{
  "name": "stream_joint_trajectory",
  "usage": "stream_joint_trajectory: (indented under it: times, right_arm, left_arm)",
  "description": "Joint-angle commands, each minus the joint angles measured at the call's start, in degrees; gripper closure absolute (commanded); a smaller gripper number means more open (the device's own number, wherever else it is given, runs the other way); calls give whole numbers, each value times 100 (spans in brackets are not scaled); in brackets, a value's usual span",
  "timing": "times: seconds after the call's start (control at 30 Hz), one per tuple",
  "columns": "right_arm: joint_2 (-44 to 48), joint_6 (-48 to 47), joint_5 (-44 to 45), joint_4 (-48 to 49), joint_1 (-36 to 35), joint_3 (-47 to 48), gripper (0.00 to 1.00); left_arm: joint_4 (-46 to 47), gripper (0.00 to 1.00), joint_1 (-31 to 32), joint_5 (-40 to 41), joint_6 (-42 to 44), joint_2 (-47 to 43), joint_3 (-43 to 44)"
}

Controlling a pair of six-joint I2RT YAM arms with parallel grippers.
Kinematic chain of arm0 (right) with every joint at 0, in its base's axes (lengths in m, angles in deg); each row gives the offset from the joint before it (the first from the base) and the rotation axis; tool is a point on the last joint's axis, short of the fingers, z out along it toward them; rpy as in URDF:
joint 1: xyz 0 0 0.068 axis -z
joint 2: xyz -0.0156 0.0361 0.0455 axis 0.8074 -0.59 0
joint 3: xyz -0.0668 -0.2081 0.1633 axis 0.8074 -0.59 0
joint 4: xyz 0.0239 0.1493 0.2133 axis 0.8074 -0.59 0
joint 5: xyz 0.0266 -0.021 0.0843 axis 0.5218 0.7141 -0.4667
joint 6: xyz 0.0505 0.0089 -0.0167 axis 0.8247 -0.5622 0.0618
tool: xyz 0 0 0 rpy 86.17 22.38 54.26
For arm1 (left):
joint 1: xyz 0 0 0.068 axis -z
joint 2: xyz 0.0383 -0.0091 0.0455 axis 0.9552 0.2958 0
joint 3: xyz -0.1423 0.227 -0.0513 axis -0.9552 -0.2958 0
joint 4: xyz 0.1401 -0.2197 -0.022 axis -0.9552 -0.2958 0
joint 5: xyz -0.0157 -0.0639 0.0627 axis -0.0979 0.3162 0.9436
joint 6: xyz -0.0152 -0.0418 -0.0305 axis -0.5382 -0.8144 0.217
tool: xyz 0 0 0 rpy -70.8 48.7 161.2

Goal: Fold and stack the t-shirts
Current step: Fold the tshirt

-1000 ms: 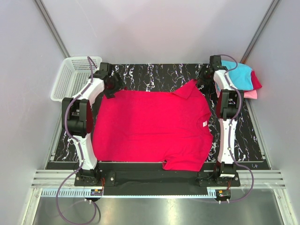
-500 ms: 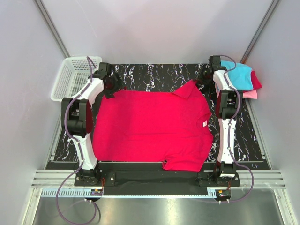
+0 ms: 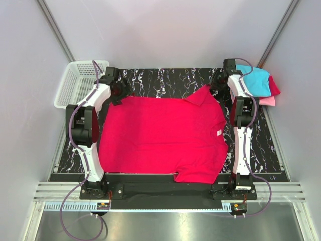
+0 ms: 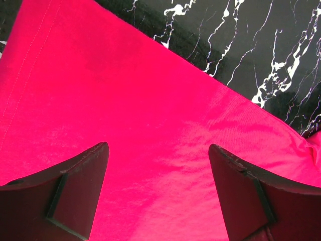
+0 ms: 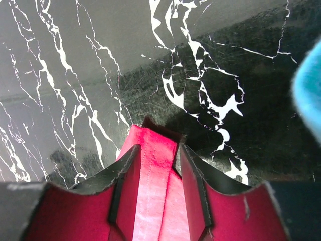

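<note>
Blk marble table [image 3: 165,80] — crimson tee [image 3: 160,135], flat, wht neck label [image 3: 219,132]

White left arm [image 3: 98,95] and right arm [image 3: 243,145], black joints [image 3: 84,125], purple cables [image 3: 70,131], dark left gripper [image 4: 158,148], right gripper [image 5: 159,148].

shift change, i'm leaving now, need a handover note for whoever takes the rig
Left gripper: open, over the red shirt's far left corner, holding nothing.
Right gripper: closing on the red shirt's far right sleeve.
Red shirt: spread flat, unfolded.
Done: cyan shirt, dark red shirt and pink shirt piled at far right.
Left: fold the red shirt, add it on top.
</note>
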Motion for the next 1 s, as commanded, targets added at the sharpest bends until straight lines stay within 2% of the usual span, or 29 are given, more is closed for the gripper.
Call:
stream_joint_trajectory:
  times: [0.0, 0.37, 0.43, 0.53, 0.57, 0.8, 0.97]
  right_arm:
    - [-105, -210, 330, -253, -24, 204, 56]
    - [-615, 45, -505, -376, -24, 828, 64]
    - [-580, 89, -488, -385, -24, 828, 69]
    - [-527, 80, -444, -429, -24, 802, 90]
    - [-518, 89, -391, -437, -24, 793, 100]
    - [-176, -69, 83, -525, -112, 495, 100]
    - [518, -236, 715, -543, -278, -145, 100]
  left_arm:
    - [155, 14, -48, -135, 60, -220, -34]
    - [155, 14, -57, -47, 69, -325, -8]
    - [155, 14, -66, -56, 78, -343, -8]
    - [164, 14, -75, -39, 87, -352, -8]
    - [155, 14, -75, -39, 87, -352, -8]
    - [164, 14, -119, 58, 104, -211, -8]
    - [137, 15, -162, 418, 69, 26, 176]
